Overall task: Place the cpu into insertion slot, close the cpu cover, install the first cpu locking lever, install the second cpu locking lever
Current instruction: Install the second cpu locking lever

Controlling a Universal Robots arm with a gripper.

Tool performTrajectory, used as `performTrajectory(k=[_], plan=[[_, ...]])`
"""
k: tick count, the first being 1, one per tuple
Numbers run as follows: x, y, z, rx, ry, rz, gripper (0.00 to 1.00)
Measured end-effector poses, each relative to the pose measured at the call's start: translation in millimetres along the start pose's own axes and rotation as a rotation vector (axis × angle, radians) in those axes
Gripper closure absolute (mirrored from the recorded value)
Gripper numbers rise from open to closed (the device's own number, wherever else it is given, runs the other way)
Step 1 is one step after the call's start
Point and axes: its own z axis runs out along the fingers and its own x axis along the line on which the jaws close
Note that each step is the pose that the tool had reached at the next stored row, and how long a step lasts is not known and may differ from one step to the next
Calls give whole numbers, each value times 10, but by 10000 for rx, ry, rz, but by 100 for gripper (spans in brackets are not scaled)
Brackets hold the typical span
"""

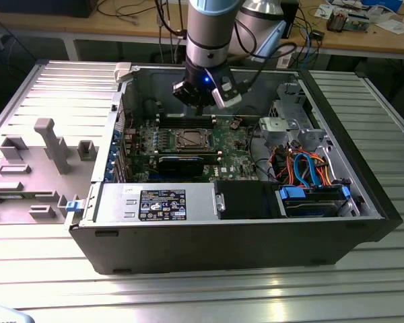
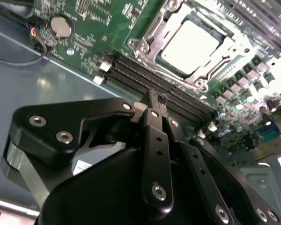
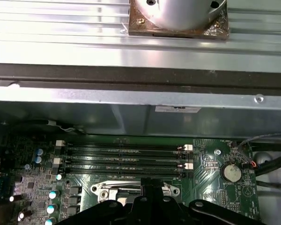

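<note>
One tool, black, two-fingered. In the second wrist view the fingers are drawn together with nothing seen between them. In the exterior view it hangs over the open computer case, above the board's far edge.

Four memory slots, long, dark and narrow. They lie just past the fingertips, between the tool and the socket.

One insertion slot, a square socket with a silvery rim, just beyond the memory slots.

One cpu, flat and square with a pale metal top. It lies inside the insertion slot and shows through the frame's window.
- Handling, as judged: light, rigid, smooth-topped and likely slippery.
- The contact side is fragile and tolerates no tilt or sideways scrape.
- Best taken by two opposite edges and kept level.

One cpu cover, a thin silvery frame lying down around the cpu.
- It appears lowered flat, though the glare makes it hard to tell whether the locking levers beside it are latched.
- Handling, as judged: thin springy sheet, hinged. Press it on the frame's metal, never on the chip.

One coin cell, round and silvery, well off to the side on the green board.

One counter, ribbed metal, carrying the case.
</note>
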Motion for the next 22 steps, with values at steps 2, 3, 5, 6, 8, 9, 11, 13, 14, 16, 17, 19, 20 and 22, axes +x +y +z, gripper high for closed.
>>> performTrajectory(k=[2,3,5,6,8,9,11,13,14,16,17,19,20,22], plan=[[1,-27,-7,-1,-1,0,89],[2,-40,-11,-1,0,0,89],[2,-66,-18,0,0,-1,89],[2,-84,-23,0,0,0,89],[-1,-101,-27,0,0,0,89],[-3,-111,-30,-1,0,0,89],[-6,-129,-34,-1,0,0,89],[-5,-150,-41,0,0,0,89],[-4,-173,-47,-1,-1,0,89],[-2,-223,-61,1,0,0,89],[-2,-241,-65,0,0,0,89],[0,-282,-76,0,0,-1,89],[0,-297,-80,-1,0,0,89],[2,-327,-89,0,0,1,89]])
